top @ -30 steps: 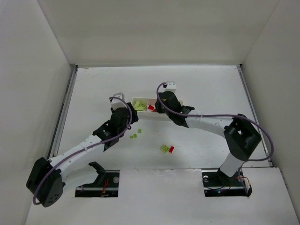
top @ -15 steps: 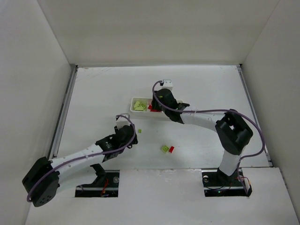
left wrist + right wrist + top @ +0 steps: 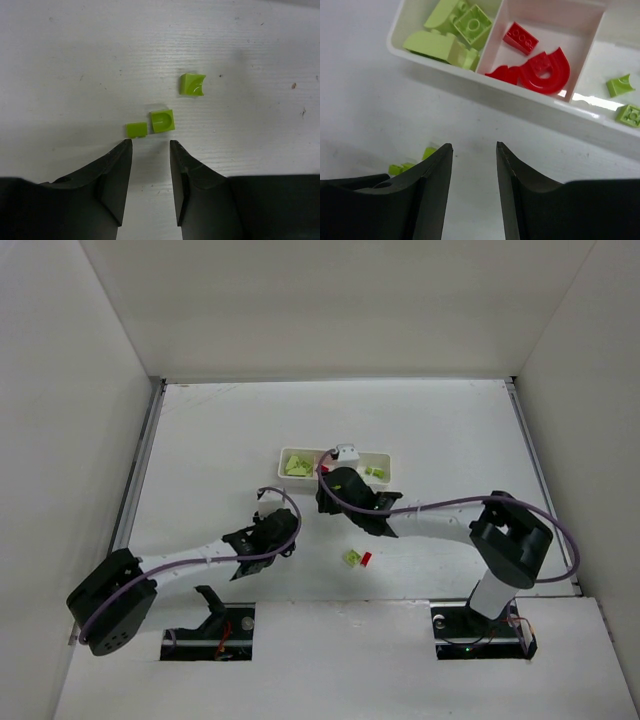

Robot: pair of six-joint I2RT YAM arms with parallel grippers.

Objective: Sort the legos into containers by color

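White table [image 3: 200, 440] bearing tray [image 3: 530, 106], loose green legos [image 3: 162, 120], one red lego [image 3: 366, 559]

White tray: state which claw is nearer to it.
Right. The right claw hangs open just short of the white tray, facing its near wall. The left claw is farther off to the near-left, open and pointing at three loose lime green bricks.

A robotics lab cell: plain white panels [image 3: 330, 300] wall my desk [image 3: 200, 440] on three sides; my left arm [image 3: 180, 563] and right arm [image 3: 440, 520], trailing purple cables [image 3: 445, 504], are bolted at its near edge.
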